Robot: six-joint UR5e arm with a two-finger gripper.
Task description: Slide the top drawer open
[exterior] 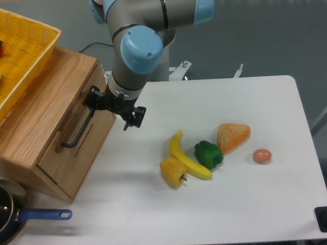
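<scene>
Gripper at the upper end of the drawer handle, drawer not yet out.

Nearest the camera, left of the cabinet's foot, sits a dark pan with a blue handle [43, 215]. Behind it, the top drawer [76, 115] is the upper light-oak front of the oak cabinet [36, 127], looking flush with it. Its thin black bar handle [79, 130] runs diagonally, lower left to upper right. The gripper [113, 107] is at the bar's upper right end, one finger by the bar, the other out over the table; the jaws stand apart. The pull should go rightward, away from the cabinet face. Farther back on the cabinet rests a yellow mesh basket [23, 56].
</scene>
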